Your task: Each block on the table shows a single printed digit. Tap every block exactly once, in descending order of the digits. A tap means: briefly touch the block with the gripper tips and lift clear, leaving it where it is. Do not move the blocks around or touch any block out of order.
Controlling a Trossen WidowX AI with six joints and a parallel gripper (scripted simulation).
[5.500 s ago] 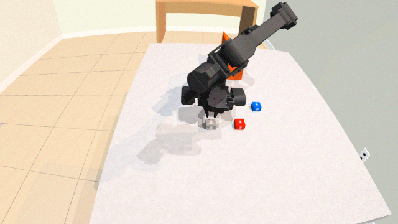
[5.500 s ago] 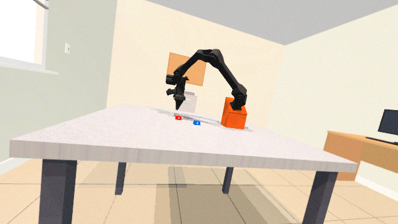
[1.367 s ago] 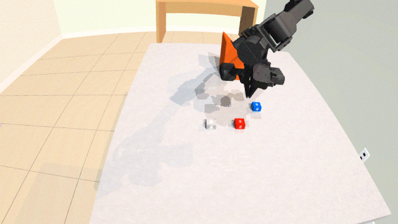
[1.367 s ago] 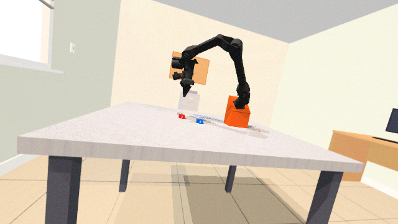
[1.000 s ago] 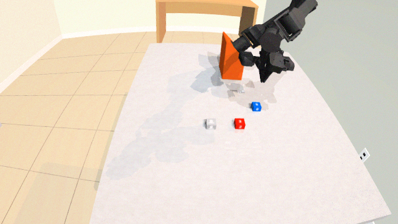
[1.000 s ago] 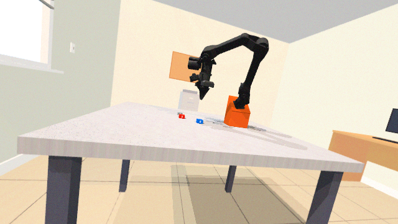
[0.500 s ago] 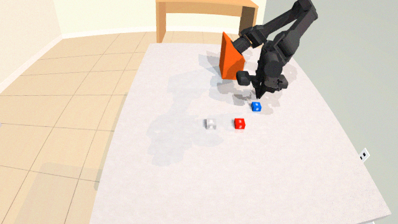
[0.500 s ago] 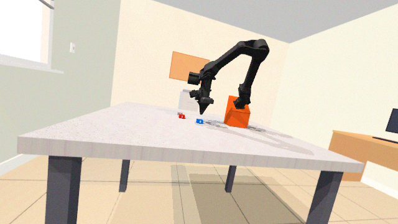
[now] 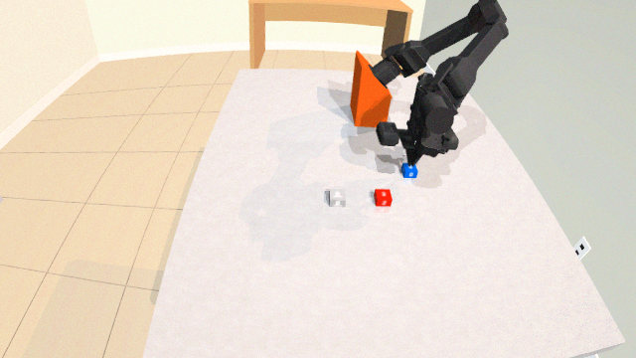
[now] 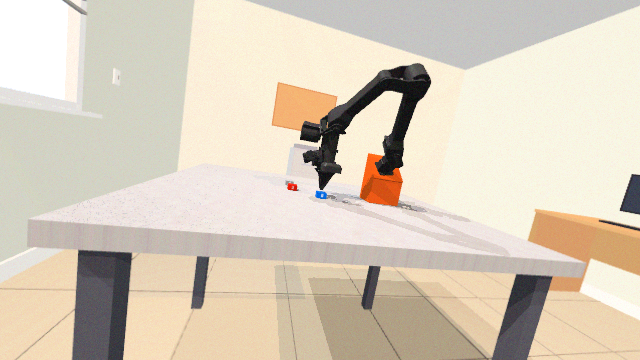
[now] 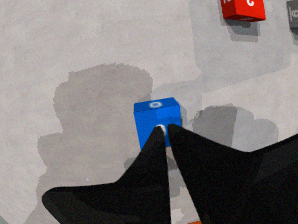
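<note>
A blue block (image 9: 409, 171) (image 10: 320, 195) (image 11: 150, 122) shows a white 0 on a side face in the wrist view; the digit on its top is partly covered by a fingertip. My gripper (image 9: 411, 163) (image 10: 322, 188) (image 11: 164, 131) is shut and empty, pointing down, its tips at the top of the blue block. Whether they touch it I cannot tell. A red block (image 9: 383, 198) (image 10: 292, 187) (image 11: 243, 11) with a 2 lies beyond it. A grey-white block (image 9: 337, 198) (image 10: 289, 183) (image 11: 294, 20) lies beside the red one; its digit looks like a 6 or 9.
All three blocks stand apart on the pale table (image 9: 348, 278) (image 10: 200, 210). A large orange wedge-shaped body (image 9: 365, 99) (image 10: 382, 192) stands at the arm's base, behind the blue block. Arm shadows fall across the table around the blocks.
</note>
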